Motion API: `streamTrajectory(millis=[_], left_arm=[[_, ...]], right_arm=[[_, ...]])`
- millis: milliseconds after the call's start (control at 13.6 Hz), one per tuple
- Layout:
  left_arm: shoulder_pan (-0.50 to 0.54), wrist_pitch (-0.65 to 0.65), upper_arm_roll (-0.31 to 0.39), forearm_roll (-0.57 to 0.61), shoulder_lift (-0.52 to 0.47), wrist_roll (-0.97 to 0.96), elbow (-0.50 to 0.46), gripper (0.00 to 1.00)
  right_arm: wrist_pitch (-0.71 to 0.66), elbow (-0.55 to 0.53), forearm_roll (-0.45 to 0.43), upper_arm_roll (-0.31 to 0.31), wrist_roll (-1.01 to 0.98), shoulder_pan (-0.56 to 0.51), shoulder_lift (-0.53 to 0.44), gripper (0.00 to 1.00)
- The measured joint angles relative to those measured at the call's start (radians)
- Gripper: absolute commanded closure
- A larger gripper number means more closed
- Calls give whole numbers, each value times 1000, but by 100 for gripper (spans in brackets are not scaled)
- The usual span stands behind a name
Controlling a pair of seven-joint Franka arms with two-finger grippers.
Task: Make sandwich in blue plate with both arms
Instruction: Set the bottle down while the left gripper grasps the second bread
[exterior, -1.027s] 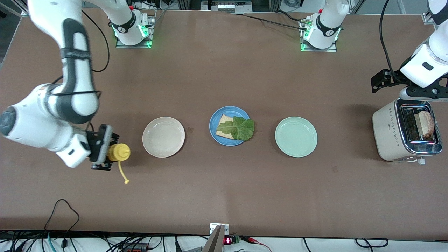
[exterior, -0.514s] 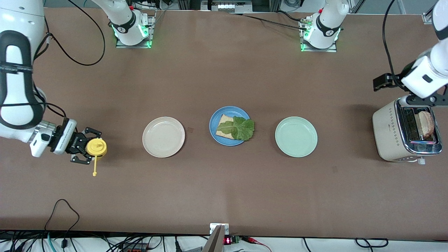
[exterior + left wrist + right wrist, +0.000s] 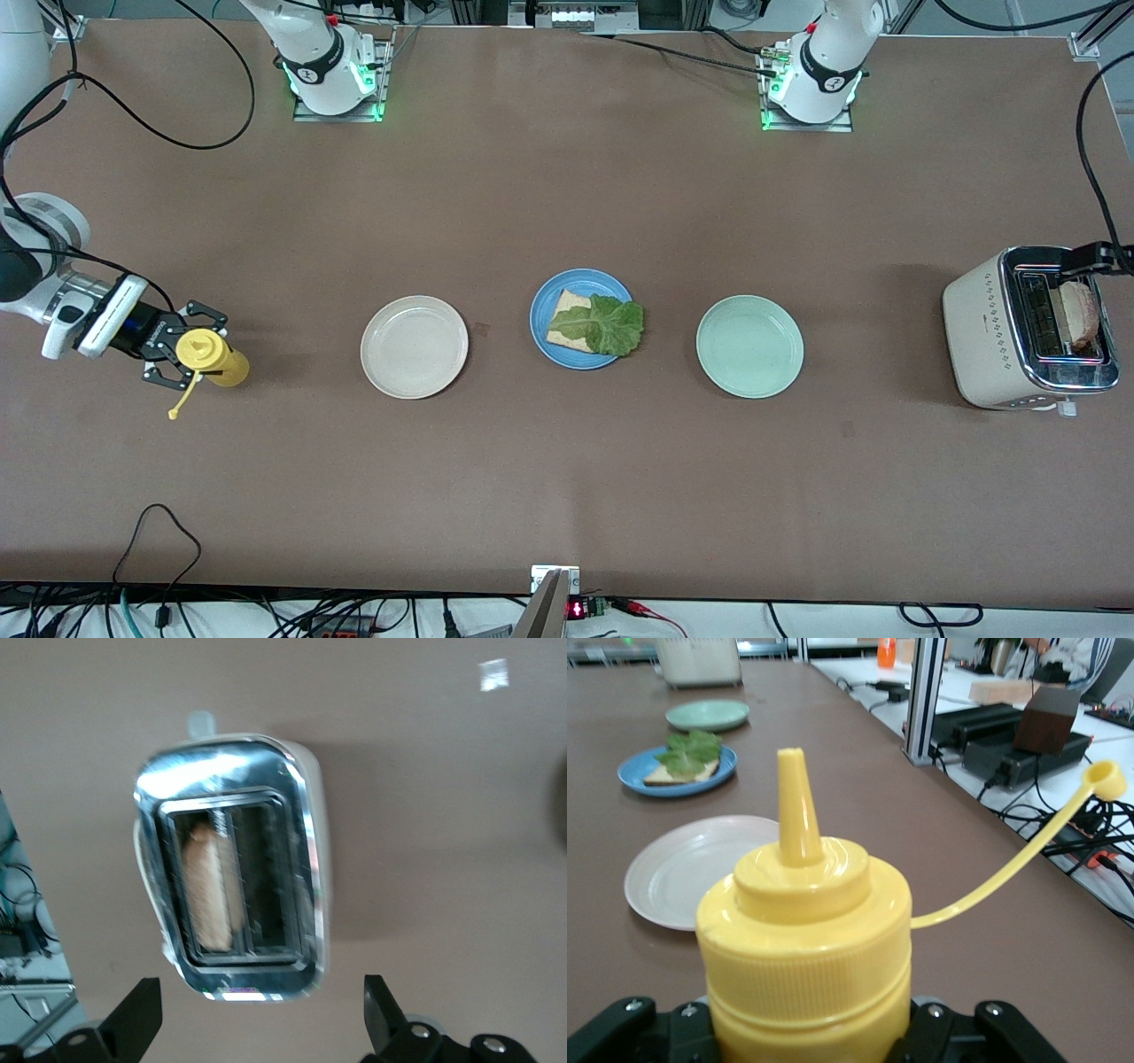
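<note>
Starts with the table point(image 3: 567, 496), bearing three plates in a row across its middle and a toaster point(image 3: 983, 337) at the left arm's end. Places the left tool point(image 3: 259, 1014) straight above that toaster, spread as wide as can be and gripping nothing. Shows, directly beneath that tool, the toaster slice point(image 3: 208, 890) standing on edge in one of the two slots, with the other slot empty. Turns on exactly this: runs the slice's long axis along the slot and sets the tool's two fingers point(image 3: 137, 1014) either side across it. Probably calls for a straight drop, with a small shift toward the filled slot, before pinching the flat faces. Puts the blue plate point(image 3: 542, 332) well apart from the left tool, toward the table's middle, with the pale green plate point(image 3: 749, 346) between. Holds there a half-built sandwich: the plate slice point(image 3: 567, 310) under a ruffled lettuce leaf point(image 3: 611, 325), by the look of it lacking only its top slice. Finds the right tool point(image 3: 184, 347) at the right arm's end, clamped around a tilted yellow squeeze bottle point(image 3: 221, 361), cap hanging loose on its tether, with the beige plate point(image 3: 414, 346) between it and the blue one. Makes the left arm by far the nearer to the toaster slice, and leaves the right arm occupied.
</note>
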Motion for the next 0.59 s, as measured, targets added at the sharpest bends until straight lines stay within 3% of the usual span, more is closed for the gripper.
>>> streamTrajectory(millis=[367,587], left_arm=[[75,229,0,7,77,68,-94,27],[111,311,0,7,106,114,-135,68]], right_arm=[[-19,-48,93,13,-30,-38,21,100],[11,-68,110,13,-33,-63,24,100]])
